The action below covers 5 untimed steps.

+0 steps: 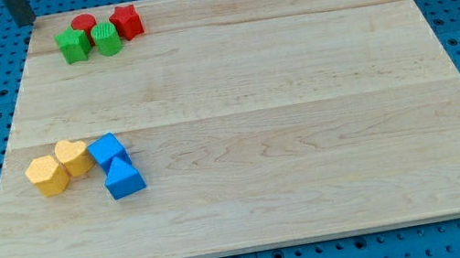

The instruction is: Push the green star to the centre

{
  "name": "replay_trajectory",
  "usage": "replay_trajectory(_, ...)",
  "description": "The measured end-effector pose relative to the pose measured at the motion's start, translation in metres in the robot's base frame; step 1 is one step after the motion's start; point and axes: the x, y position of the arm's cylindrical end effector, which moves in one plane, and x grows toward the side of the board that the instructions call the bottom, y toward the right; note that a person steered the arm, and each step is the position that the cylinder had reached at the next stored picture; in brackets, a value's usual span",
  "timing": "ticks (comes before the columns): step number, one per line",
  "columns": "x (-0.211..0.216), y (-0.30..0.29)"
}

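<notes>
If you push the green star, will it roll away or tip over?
Probably neither: the green star looks squat and flat-bottomed, so it should slide on the smooth wooden board. It might turn, and may nudge the green block right beside it.

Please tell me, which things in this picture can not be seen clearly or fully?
- My tip: in the camera view the rod is cut off by the view's top; whether its end touches the board is unclear.
- Red cylinder: lower part hidden behind the green star and the other green block.
</notes>
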Motion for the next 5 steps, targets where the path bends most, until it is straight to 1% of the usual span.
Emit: replay_trajectory(5, 0.0000, -0.0035)
